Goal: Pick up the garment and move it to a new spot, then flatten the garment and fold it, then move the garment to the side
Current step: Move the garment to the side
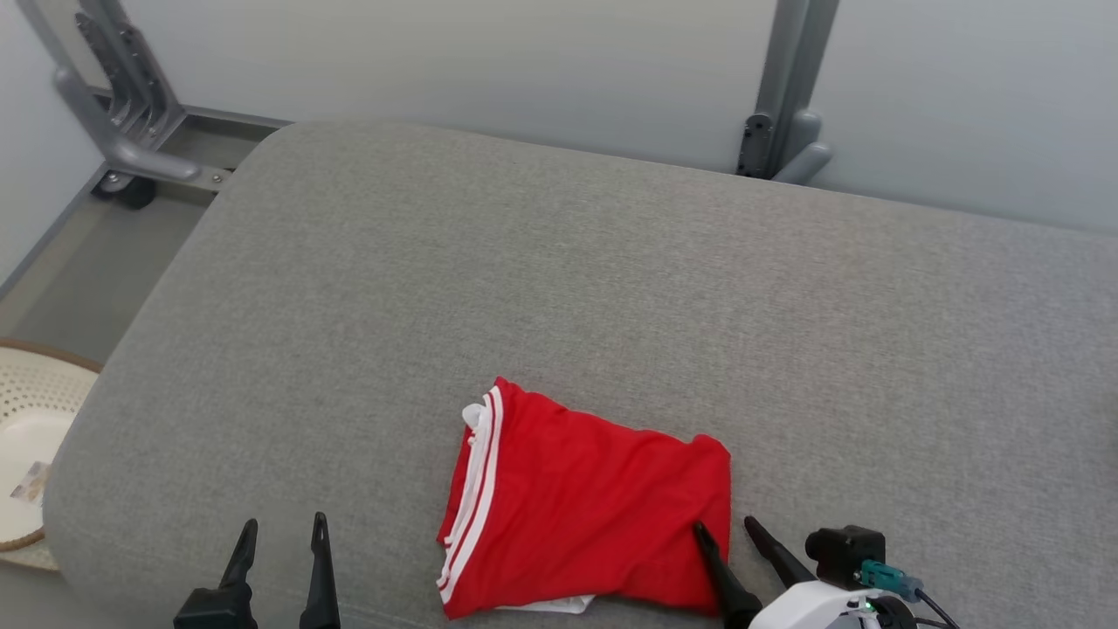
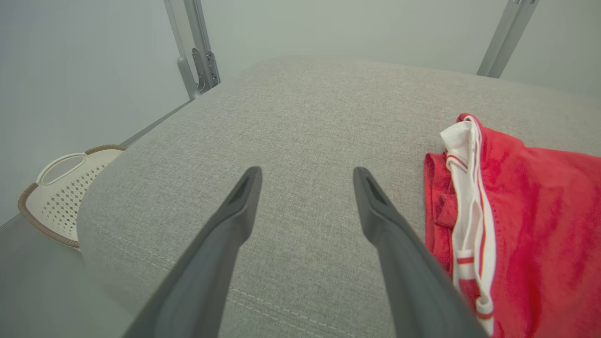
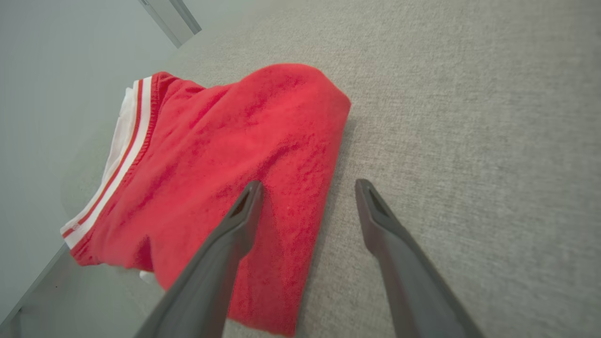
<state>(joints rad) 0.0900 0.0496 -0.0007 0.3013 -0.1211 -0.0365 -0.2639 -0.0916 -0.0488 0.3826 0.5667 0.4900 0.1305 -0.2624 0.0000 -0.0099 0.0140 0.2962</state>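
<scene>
Our right hand (image 1: 724, 524) had its fingers apart and empty, one finger over the right edge of the red garment (image 1: 594, 507); our left hand (image 1: 285, 521) was apart and empty too, near its striped side. The garment lay rumpled near the front of the grey bench (image 1: 611, 262). We thought it was light, soft and floppy, best pinched at an edge.

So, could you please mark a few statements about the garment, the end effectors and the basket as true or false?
The red garment lies on the grey cushion. True.
The left end effector is shut on the garment. False: it is open over bare cushion beside it.
The right end effector is open at the garment's edge. True.
The basket sits on the cushion. False: the basket is off the cushion, at its left.
</scene>
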